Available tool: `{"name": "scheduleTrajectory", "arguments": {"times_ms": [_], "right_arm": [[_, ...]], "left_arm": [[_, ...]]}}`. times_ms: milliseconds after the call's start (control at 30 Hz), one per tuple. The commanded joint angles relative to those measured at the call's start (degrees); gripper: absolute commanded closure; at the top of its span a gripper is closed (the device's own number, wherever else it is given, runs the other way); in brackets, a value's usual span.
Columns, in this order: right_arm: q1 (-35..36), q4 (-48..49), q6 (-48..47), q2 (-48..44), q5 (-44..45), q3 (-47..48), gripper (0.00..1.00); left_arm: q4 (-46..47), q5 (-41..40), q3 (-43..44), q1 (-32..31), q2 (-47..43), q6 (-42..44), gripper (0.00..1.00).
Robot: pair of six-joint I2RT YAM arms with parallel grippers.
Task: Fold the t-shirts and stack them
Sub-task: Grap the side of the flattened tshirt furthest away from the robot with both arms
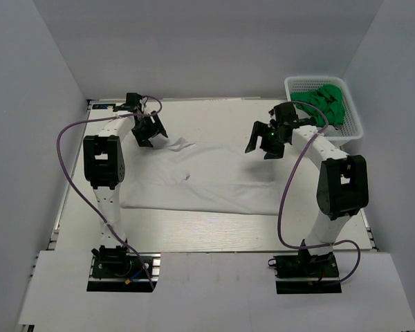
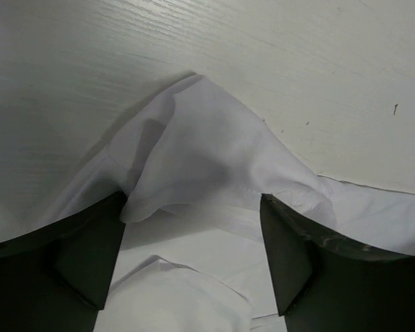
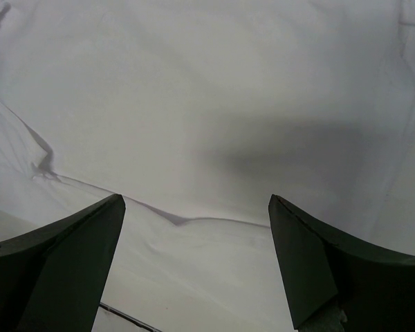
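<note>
Left gripper (image 2: 192, 200) frames white t-shirt's (image 2: 214, 145) peak; overhead adds green t-shirts (image 1: 325, 102).

Soft, even overhead light. The white shirt (image 3: 214, 83) carries a grey shadow just ahead of the right claw (image 3: 195, 200). Ahead of the left claw (image 2: 192, 196), a raised fold (image 2: 200, 131) shades the surface (image 2: 297, 55). Near fingers (image 3: 55, 263) look dark, slightly blurred.

Top camera looks down; wrist cameras closely face white t-shirt (image 1: 214, 181).

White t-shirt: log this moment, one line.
white t-shirt: spread on table | left end effector: open over far-left corner | right end effector: open above right part | green t-shirts: in basket
</note>
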Motion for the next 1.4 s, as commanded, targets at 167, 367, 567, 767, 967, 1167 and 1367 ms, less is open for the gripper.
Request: {"name": "scheduleTrajectory", "arguments": {"times_ms": [167, 367, 567, 767, 967, 1167, 1367], "right_arm": [[-0.7, -1.4, -0.8, -0.9, -0.5, 1.1, 0.1], [-1.0, -2.4, -1.1, -1.2, 0.5, 1.1, 0.1], [-1.2, -2.4, -1.1, -2.0, 0.6, 0.0, 0.1], [-1.3, -2.4, -0.8, -2.4, 1.7, -0.6, 0.1], [-1.1, -3.2, -0.3, -1.2, 5.9, 0.7, 0.1], [-1.1, -3.5, 0.9, 0.7, 11.1, 3.3, 0.1], [-0.9, -3.3, 8.0, 3.0, 20.2, 6.8, 0.1]], "left_arm": [[2.3, 0.6, 1.1, 0.2, -1.7, -0.2, 0.3], [-0.3, -2.5, 4.1, 0.2, 1.8, -0.2, 0.45], [-0.2, -3.1, 4.3, 0.2, 1.9, -0.2, 0.62], [0.4, -1.3, 4.8, 0.2, -0.5, -0.8, 0.95], [-2.7, -0.8, 8.3, 0.2, -1.1, -0.2, 1.0], [-4.6, -0.2, 11.0, 0.2, -1.8, 0.9, 1.0], [-5.8, 0.5, 11.6, 0.2, -2.4, 0.9, 1.0]]}}
